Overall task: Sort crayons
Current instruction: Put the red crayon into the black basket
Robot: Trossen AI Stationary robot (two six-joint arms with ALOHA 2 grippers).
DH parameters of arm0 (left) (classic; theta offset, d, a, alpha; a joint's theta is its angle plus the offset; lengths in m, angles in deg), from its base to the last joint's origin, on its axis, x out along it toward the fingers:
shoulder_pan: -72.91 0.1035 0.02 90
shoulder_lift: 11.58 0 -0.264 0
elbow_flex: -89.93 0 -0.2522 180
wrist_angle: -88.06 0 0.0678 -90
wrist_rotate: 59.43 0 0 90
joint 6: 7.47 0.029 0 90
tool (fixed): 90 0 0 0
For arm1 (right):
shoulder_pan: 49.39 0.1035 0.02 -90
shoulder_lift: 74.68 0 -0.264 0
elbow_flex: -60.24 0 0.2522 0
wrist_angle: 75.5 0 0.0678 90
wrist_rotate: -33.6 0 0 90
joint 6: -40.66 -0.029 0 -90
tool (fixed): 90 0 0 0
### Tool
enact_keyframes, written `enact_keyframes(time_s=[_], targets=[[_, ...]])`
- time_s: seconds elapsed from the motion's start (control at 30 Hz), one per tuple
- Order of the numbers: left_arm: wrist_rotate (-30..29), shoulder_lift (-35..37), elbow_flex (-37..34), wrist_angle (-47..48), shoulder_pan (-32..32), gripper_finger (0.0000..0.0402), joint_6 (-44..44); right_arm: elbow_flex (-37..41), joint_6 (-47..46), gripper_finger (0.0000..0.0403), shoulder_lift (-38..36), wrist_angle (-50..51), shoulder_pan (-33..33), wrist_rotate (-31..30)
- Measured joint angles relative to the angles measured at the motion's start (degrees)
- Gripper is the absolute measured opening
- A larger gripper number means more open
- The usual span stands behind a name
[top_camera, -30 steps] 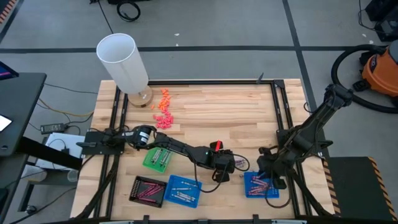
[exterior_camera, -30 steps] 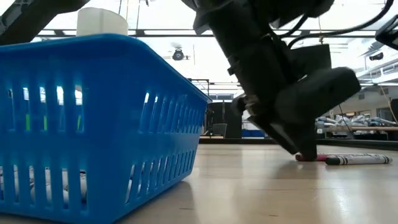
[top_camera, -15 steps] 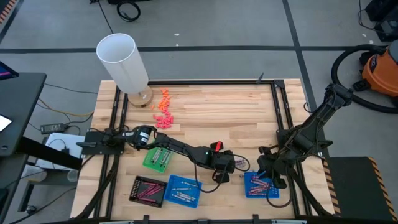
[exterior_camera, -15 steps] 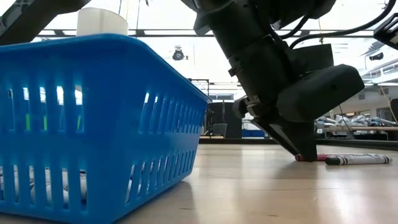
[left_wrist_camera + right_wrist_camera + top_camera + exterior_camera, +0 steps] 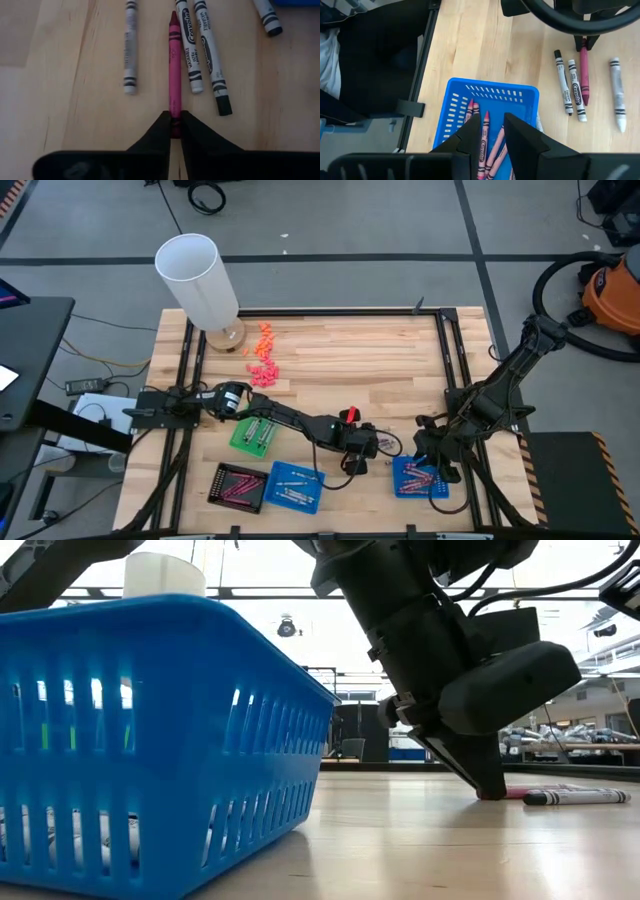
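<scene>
Crayons: left hand (image 5: 175,125) pinching pink crayon (image 5: 174,75) end, on table; right hand (image 5: 492,131) part-spread, holding nothing.

Loose crayons lie flat on the bare wood, roughly parallel: one pinkish-red crayon (image 5: 174,80), its blunt end between the left gripper's (image 5: 175,131) closed-in fingertips, point facing away; two silvery-grey crayons (image 5: 199,47) just beside it on one side, touching each other; another grey crayon (image 5: 130,47) near on the other side; a fifth grey one (image 5: 267,17) well apart. More pinkish-red crayons (image 5: 487,142) piled loosely in the blue tray (image 5: 457,107)
</scene>
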Motion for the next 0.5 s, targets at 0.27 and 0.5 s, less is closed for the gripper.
enact_keyframes(time_s=[0.27, 0.5], targets=[[0.6, 1.2, -0.3, 1.3, 0.0, 0.0029, 0.5, 0.0, 0.3, 0.0093, 0.0, 1.9, 0.0, -8.6], [-2.3, 6.6, -0.3, 8.8, -0.4, 0.0028, -0.3, 0.0, 3.4, 0.0094, 0.0, 6.3, -0.2, -19.7]])
